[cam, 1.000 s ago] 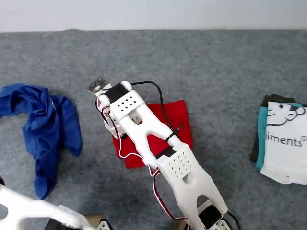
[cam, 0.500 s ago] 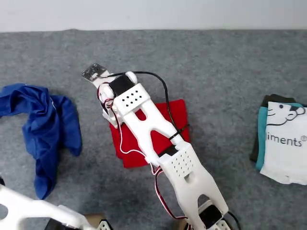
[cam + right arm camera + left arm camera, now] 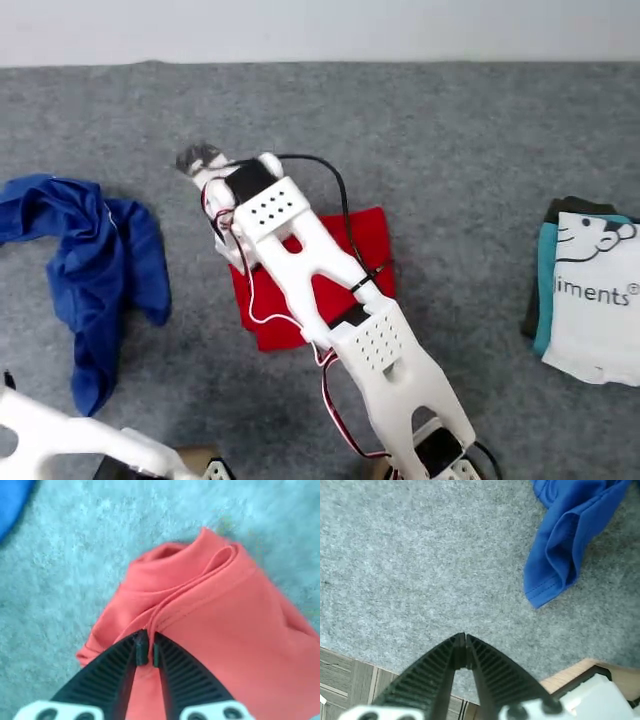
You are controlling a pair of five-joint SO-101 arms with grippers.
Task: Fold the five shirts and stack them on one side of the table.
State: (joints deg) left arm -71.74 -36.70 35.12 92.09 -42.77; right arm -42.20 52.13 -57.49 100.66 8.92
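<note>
High view: grey felt table (image 3: 450, 140) holds a crumpled blue cloth shirt (image 3: 95, 260) at one side, a folded-shirt stack (image 3: 545, 305) topped by a white printed tee (image 3: 600, 320) opposite, and a folded red cloth shirt (image 3: 368, 245) btwn. Right gripper (image 3: 146, 649) over the red fold and left gripper (image 3: 465, 645) near the blue hem both have jaws together. Prob. best: pinch all red layers, carry low to stack; tee's lettering runs off-frame.
</note>
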